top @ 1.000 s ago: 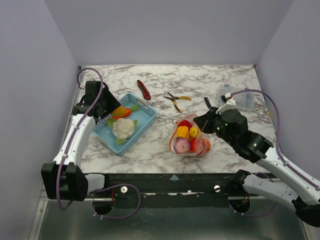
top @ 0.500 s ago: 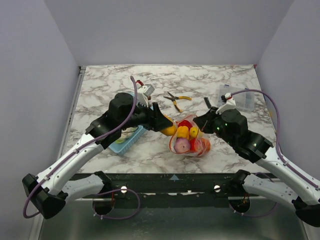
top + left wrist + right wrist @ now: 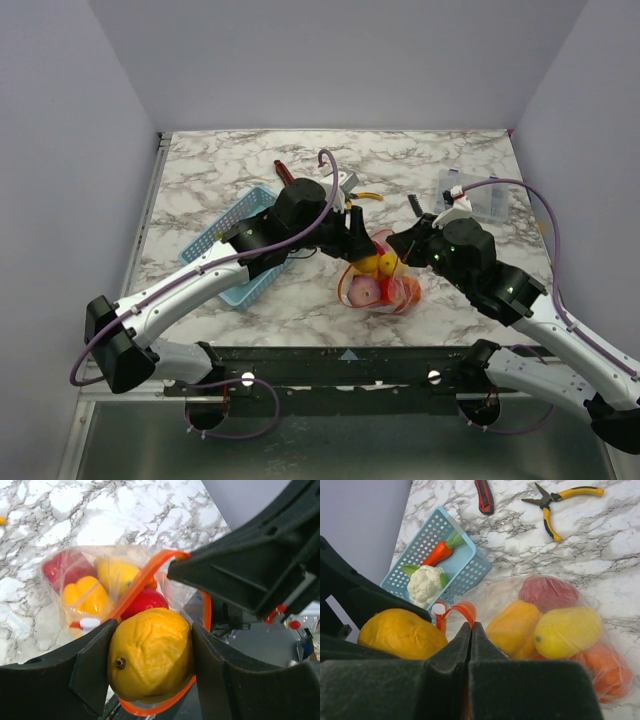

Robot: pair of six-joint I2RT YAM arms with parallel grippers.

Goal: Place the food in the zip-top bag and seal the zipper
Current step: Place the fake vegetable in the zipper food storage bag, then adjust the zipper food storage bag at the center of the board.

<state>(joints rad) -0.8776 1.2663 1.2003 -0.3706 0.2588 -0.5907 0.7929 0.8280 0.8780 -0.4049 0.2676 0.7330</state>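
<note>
- The left pincer (image 3: 360, 247) is closed on a yellow fruit (image 3: 150, 652), which is clamped between its two dark fingers at a medium opening.
- The yellow fruit is held at the open mouth of the zip-top bag (image 3: 496, 591); in the left wrist view the orange-red zipper (image 3: 145, 580) is seen looping under and around it.
- The right pincer (image 3: 471, 642) is pressed fully shut, and the bag's mouth edge is pinched between its tips, so that one side of the mouth is held up.
- The bag is laid on the marble table (image 3: 220, 170) between the two arms, near the front edge.
- Several pieces of food are seen inside the bag: a red piece (image 3: 547, 592), an orange-yellow pepper (image 3: 512, 625), a yellow lemon (image 3: 567, 630), an orange piece (image 3: 605, 672) and a purple-pink one (image 3: 365, 290).
- A blue basket (image 3: 470, 565) is placed to the left of the bag, partly hidden by the left arm in the top view.
- A white cauliflower (image 3: 423, 582) and an orange carrot (image 3: 437, 554) are lying in the basket, side by side.
- A red-handled knife (image 3: 485, 495) and yellow-handled pliers (image 3: 555, 505) are laid further back on the table.
- A clear compartment box (image 3: 480, 195) is set at the right rear.
</note>
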